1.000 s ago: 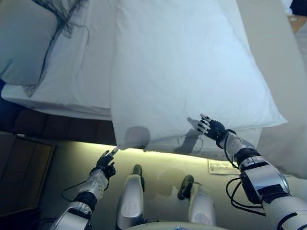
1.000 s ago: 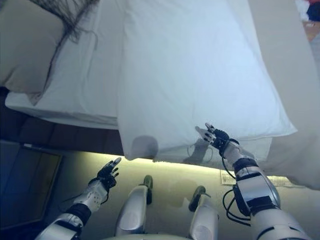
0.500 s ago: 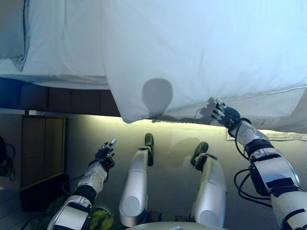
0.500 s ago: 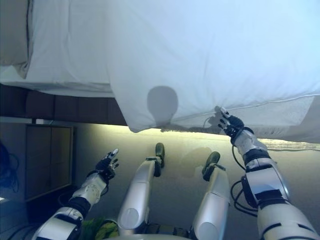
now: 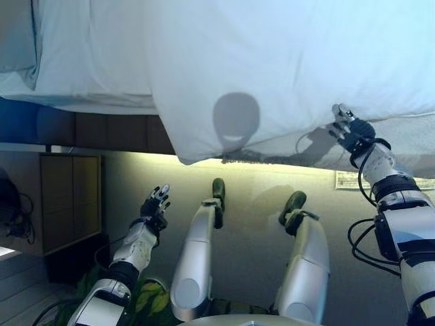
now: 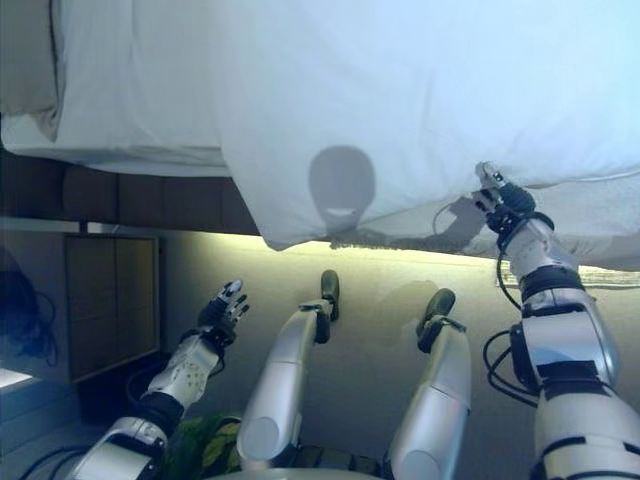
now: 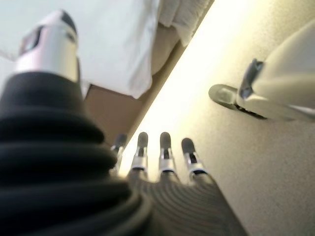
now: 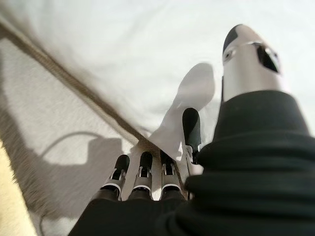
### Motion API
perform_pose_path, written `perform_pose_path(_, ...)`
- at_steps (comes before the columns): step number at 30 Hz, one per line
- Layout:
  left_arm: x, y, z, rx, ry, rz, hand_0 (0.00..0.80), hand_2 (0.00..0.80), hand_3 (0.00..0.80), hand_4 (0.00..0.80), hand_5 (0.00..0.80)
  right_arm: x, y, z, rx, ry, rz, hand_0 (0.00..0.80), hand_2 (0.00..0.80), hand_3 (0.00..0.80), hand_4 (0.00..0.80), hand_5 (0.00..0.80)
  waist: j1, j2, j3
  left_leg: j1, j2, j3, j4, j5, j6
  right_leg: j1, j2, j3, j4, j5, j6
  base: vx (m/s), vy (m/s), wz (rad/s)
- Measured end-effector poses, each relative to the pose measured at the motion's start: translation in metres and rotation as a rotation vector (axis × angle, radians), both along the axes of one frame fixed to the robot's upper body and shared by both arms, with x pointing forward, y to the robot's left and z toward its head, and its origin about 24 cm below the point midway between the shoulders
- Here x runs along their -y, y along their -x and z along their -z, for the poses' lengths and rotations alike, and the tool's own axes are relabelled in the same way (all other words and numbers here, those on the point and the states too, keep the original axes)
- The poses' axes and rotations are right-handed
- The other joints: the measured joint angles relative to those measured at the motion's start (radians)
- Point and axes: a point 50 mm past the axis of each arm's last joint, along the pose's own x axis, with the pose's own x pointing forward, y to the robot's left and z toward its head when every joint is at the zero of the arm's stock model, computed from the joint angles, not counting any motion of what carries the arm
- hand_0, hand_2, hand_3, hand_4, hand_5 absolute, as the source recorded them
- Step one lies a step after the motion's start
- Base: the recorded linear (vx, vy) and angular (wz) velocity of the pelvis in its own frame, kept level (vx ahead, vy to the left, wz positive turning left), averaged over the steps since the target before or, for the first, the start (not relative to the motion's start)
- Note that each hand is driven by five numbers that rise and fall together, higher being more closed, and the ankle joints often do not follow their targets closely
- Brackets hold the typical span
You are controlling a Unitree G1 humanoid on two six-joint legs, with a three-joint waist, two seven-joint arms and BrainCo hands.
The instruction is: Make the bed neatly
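A white duvet [image 5: 272,61] lies across the bed and hangs over its near side, one corner drooping lowest [image 5: 187,156]. A white sheet [image 5: 88,54] covers the mattress to its left. My right hand [image 5: 350,130] is open, its fingers straight and at the duvet's hanging hem; its wrist view shows the fingertips [image 8: 142,164] close to the seam between the duvet [image 8: 123,54] and the rougher cloth under it. My left hand [image 5: 155,204] is open and empty, high over the floor, away from the bed; it also shows in its wrist view [image 7: 162,147].
A pillow [image 5: 13,34] lies at the bed's far left. The dark bed base [image 5: 102,132] runs under the mattress. A wooden cabinet [image 5: 68,197] stands at the left. A paper sheet [image 5: 350,180] lies on the floor by my right arm. Green leaves [image 5: 146,299] show at the lower left.
The camera has shifted. My right hand has moved right and down along the duvet's hem. My left hand has come down a little, still open.
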Motion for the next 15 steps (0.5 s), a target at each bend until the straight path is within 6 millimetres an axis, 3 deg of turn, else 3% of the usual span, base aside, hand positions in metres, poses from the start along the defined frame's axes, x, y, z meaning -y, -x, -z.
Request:
perform_pose_path(13,-0.015,0.018,0.008,-0.015,0.014,-0.008,0.0,0.0,0.0,0.0,0.0,0.009,-0.004,-0.039,0.092,0.041,-0.007,0.0,0.0,0.0,0.0,0.0,0.035,0.001,0.0,-0.049,-0.002,-0.025,0.04,0.0,0.001,-0.029,-0.005,-0.006,0.025,-0.003,-0.005,0.002,-0.015,0.03)
perform_pose_path(14,-0.015,0.019,0.009,-0.018,0.014,-0.008,0.0,0.0,0.0,0.0,0.0,0.008,-0.005,-0.041,0.098,0.041,-0.01,0.223,0.223,0.223,0.223,0.223,0.036,0.001,0.0,-0.049,-0.002,-0.025,0.041,0.0,0.001,-0.029,-0.005,-0.006,0.026,-0.004,-0.005,0.0,0.0,0.0)
perform_pose_path(15,-0.015,0.021,0.01,-0.02,0.016,-0.008,0.0,0.0,0.0,0.0,0.0,0.007,-0.006,-0.043,0.105,0.042,-0.017,0.8,0.8,0.8,0.8,0.8,0.037,0.001,0.0,-0.049,-0.001,-0.026,0.043,0.0,0.001,-0.028,-0.005,-0.006,0.027,-0.004,-0.004,0.0,0.0,0.0)
